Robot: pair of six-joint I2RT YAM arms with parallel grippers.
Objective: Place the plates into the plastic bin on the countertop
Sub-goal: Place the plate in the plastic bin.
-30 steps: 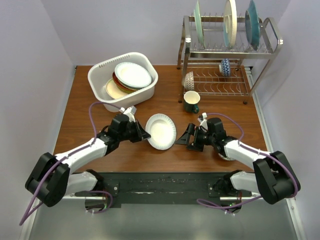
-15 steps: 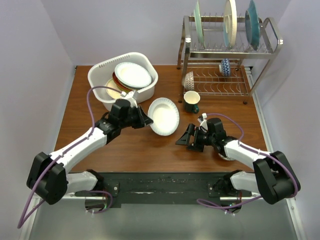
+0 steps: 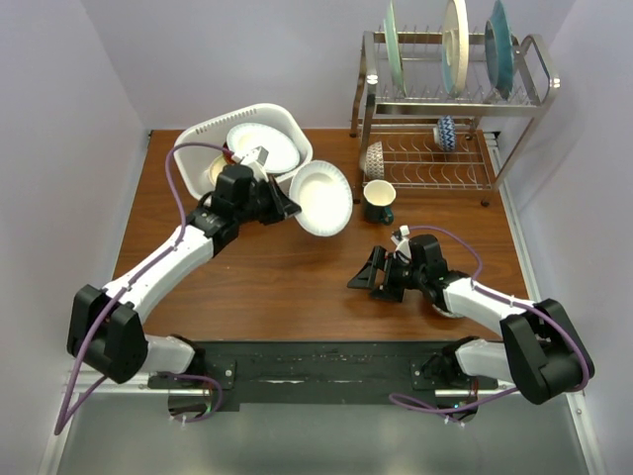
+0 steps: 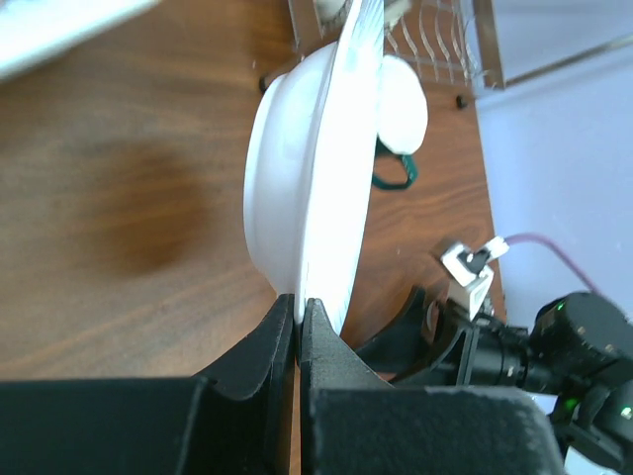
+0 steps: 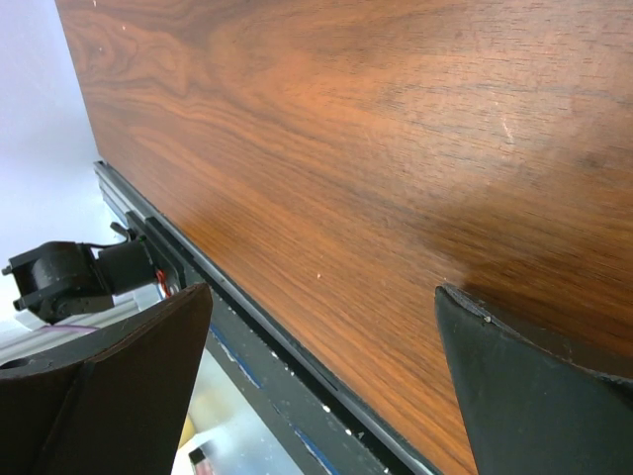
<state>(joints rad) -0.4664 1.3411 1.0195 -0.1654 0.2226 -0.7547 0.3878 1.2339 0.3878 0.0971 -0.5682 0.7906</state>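
Left pincer [image 3: 287, 206]: I see it clamped on the rim of the white plate [image 3: 321, 198]. In the left wrist view the two fingertips [image 4: 285, 315] are pressed close together with the thin rim between them.
White plate: it is held off the counter [image 3: 277, 287] and tilted, with its hollow face turned up and to the right. It hangs between the plastic bin [image 3: 198, 139] and the mug [image 3: 378, 201]. Its left edge is just beside the bin's right wall; I cannot tell whether they touch.
Plastic bin: I see it at the far left of the counter, with the left arm reaching along its near right corner.
Plates in the bin [image 3: 265, 146]: a stack lies inside, with a white plate with a dark rim line on top and darker and cream ones showing beneath.
Right pincer [image 3: 364, 275]: its jaws are spread wide with nothing between them. It sits low over bare wood at the near right, and in my wrist view counter grain, the counter's dark front edge and the floor beyond show between the fingers [image 5: 109, 386].
Dish rack [image 3: 450, 99]: it stands at the far right of the counter.
Rack plates [image 3: 455, 45]: I count three standing upright in the top tier.
Bowls [image 3: 374, 158]: two small patterned ones sit on the lower tier.
Mug: dark green, upright on the counter, just near of the rack.
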